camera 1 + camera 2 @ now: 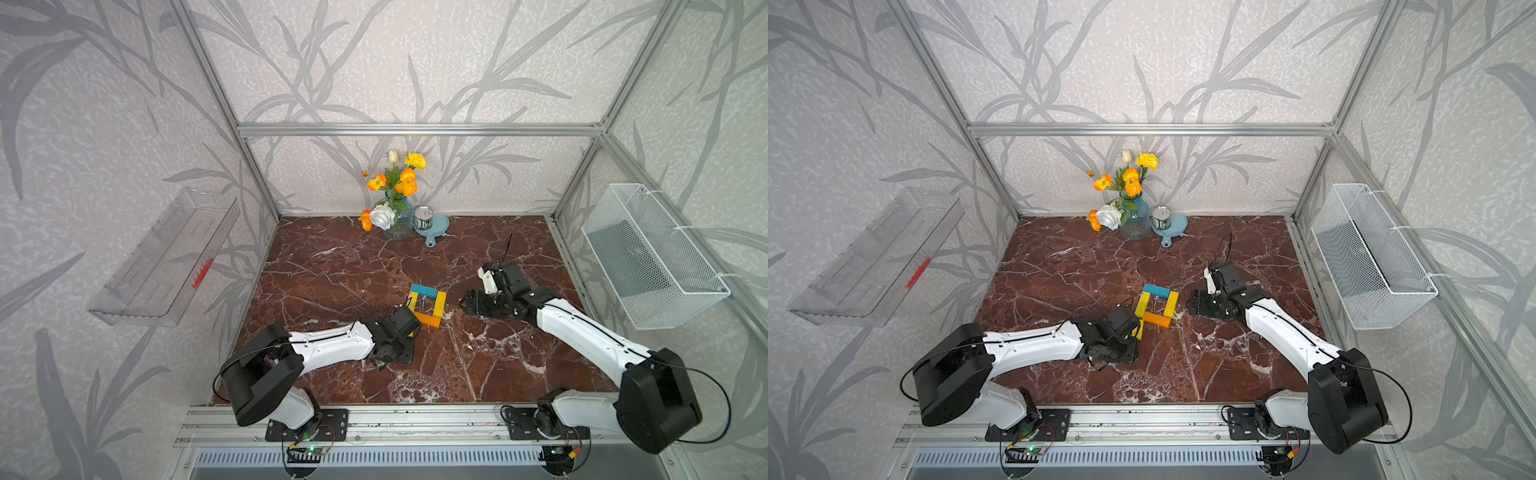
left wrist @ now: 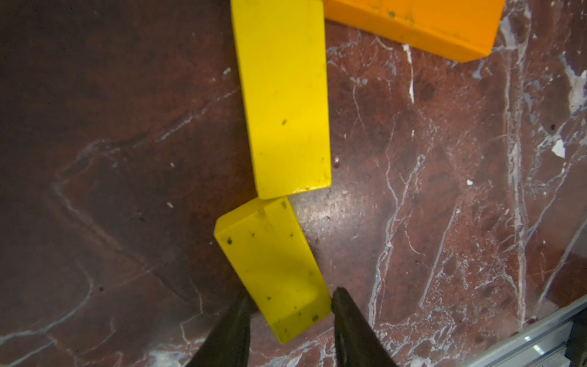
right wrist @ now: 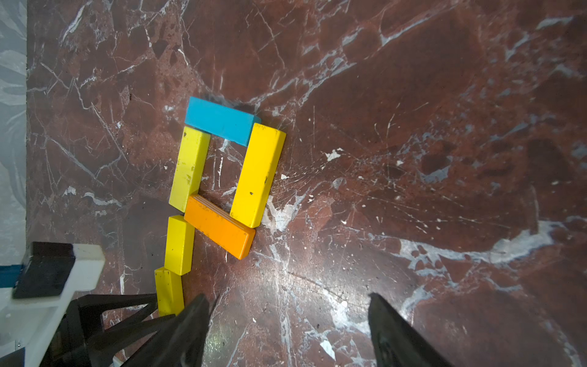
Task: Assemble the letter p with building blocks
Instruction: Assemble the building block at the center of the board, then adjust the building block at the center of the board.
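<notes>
Nearest, left jaws clamp the flat yellow stem-end block [image 2: 273,270], long axis roughly near-far, skewed off the letter p [image 3: 190,168] lying centrally on the red marble surface [image 1: 332,270], blue top far. I see right jaws apart, empty.

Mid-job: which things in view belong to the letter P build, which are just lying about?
Job: teal-blue plank block, orange plank block, four yellow plank blocks.
Lying about: glass flower vase, tin can, blue dish, clear wall tray, white wire basket.
</notes>
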Action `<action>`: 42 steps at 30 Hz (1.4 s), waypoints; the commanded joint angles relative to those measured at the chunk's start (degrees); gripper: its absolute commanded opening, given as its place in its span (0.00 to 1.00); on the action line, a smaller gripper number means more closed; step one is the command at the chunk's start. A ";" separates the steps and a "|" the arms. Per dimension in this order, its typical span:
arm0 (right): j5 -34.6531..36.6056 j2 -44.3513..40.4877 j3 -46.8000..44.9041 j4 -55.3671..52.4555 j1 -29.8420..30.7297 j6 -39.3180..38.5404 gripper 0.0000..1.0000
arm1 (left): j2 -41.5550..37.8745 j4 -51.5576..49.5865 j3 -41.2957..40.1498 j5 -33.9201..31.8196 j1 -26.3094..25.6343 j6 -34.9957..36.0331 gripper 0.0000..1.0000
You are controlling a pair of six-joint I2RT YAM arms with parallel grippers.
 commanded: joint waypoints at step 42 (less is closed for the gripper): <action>7.16 18.23 10.26 -0.42 1.79 -2.96 0.76 | -32.48 -9.43 9.63 -31.49 12.62 11.57 0.95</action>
